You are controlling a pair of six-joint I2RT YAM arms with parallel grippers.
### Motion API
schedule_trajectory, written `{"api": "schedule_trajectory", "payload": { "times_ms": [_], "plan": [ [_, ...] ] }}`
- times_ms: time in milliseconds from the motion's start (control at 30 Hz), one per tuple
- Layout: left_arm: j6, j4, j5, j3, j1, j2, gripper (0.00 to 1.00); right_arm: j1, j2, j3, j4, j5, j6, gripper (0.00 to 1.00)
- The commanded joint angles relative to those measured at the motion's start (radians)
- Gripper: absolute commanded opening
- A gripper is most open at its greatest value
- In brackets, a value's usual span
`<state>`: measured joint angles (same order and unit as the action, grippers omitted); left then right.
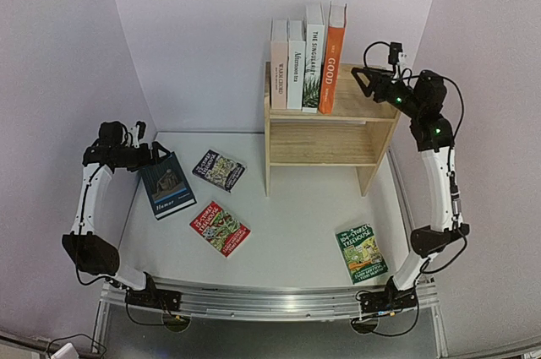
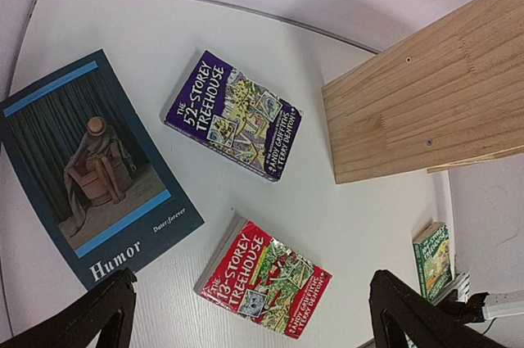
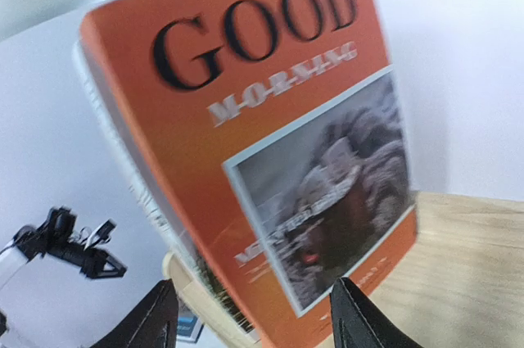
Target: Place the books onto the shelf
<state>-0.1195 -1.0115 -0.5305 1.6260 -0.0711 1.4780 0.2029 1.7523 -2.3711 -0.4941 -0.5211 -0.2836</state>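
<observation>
Orange catches my eye first from the overhead camera. The "GOOD" book (image 1: 333, 57) stands upright at the right end of a row of four on the top board of the pale wooden shelf (image 1: 325, 135). It is pressed against the palm-leaf book (image 1: 314, 55), so each props its neighbour. The right arm (image 1: 439, 165) reaches in level with that row, and the right jaws sit just beside the orange cover, apart from it as far as I can tell.

Four books lie flat on the worktop (image 1: 296, 207): the blue "Humor" book (image 1: 167, 186), the purple "52-Storey Treehouse" (image 1: 218, 170), the red "13-Storey Treehouse" (image 1: 219, 228) and, near the right base, the green Treehouse book (image 1: 361, 252). I reckon the job is about half done. The left arm (image 1: 87, 194) hangs over "Humor".

On the left wrist camera, the left jaws are spread wide and empty, one finger in each bottom corner. "Humor", the purple book and the red book lie below, a pose I read as lining up a pick. The shelf's side panel fills the upper right.

On the right wrist camera, the orange cover fills the blurred frame, its foot on the wood. The right jaws are parted low in the frame and hold nothing I can see. The cover faces me broadside, so they cannot be pinching its thickness. I judge they guard the row's unpropped end.
</observation>
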Motion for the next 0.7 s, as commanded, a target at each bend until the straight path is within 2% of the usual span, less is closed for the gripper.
{"api": "schedule_trajectory", "payload": {
  "times_ms": [0,67,233,467,667],
  "plan": [
    [0.024,0.017,-0.012,0.003,0.002,-0.026,1.0,-0.013,0.096,-0.103,0.051,0.38,-0.171,0.59],
    [0.021,0.019,-0.014,0.003,0.001,-0.027,1.0,-0.013,0.149,-0.151,0.076,0.42,-0.224,0.57],
    [0.021,0.017,-0.011,0.0,0.002,-0.034,1.0,-0.013,0.279,-0.237,0.158,0.397,-0.337,0.56],
    [0.019,0.013,-0.009,-0.015,0.001,-0.041,1.0,-0.012,0.356,-0.232,0.277,0.306,-0.418,0.56],
    [0.017,0.022,-0.014,-0.011,0.002,-0.031,1.0,0.015,0.427,-0.267,0.304,0.239,-0.456,0.56]
  ]
}}
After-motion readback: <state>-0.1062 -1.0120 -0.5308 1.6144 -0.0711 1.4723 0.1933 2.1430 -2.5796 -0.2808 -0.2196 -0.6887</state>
